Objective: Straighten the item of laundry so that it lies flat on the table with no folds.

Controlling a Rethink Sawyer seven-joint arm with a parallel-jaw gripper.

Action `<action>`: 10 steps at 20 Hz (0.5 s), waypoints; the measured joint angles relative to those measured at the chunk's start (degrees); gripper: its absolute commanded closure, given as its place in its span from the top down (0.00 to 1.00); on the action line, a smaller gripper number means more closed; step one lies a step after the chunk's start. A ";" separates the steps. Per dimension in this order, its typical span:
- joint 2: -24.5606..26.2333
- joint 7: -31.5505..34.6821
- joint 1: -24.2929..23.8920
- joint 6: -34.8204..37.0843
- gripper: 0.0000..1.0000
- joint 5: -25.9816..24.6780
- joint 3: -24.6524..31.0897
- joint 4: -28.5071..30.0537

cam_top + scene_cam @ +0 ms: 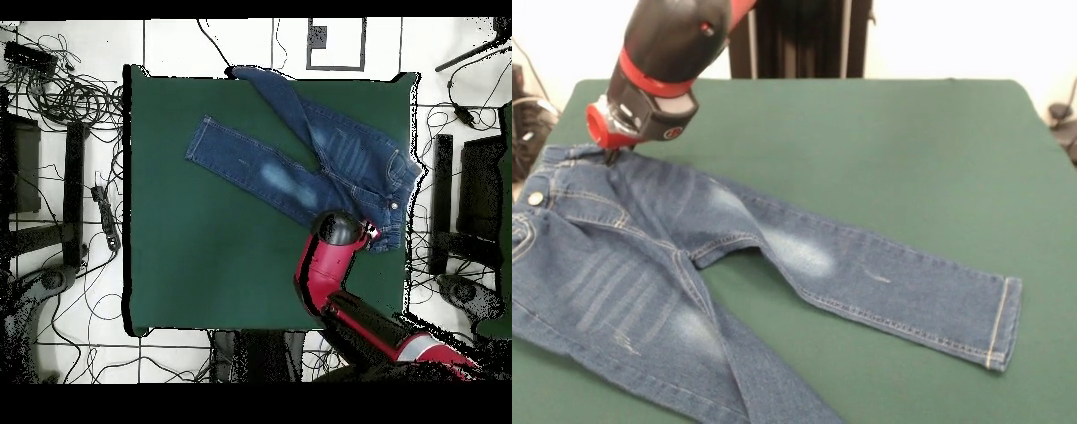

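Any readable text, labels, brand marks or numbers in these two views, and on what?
None can be read.
The jeans show no legible label; the metal button is too small to read.
The small dark mark on the arm's red collar is too blurred to read.

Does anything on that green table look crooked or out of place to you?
Yes. The jeans lie askew in one corner of the table rather than in the middle, and in the overhead view one leg runs past the table's edge. The legs are splayed apart. The tool is down at the waistband corner.
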 measured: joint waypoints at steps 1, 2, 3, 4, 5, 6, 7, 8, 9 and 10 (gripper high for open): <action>-0.12 0.00 0.07 0.14 0.00 0.87 0.02 0.01; -0.25 0.00 0.15 0.28 0.00 1.67 0.04 0.04; -0.49 0.00 0.28 0.54 0.00 3.06 0.09 0.09; -1.06 0.00 0.51 0.98 0.00 5.26 0.17 0.30; -1.40 0.00 0.65 1.21 0.00 6.36 0.22 0.45; -1.74 0.00 0.80 1.44 0.00 7.47 0.26 0.60; -2.36 0.00 1.05 1.81 0.00 9.18 0.36 0.91; -2.90 0.00 1.23 2.11 0.00 10.39 0.44 1.26; -3.44 0.00 1.42 2.41 0.00 11.60 0.52 1.61; -3.94 0.00 1.58 2.72 0.00 12.59 0.58 1.98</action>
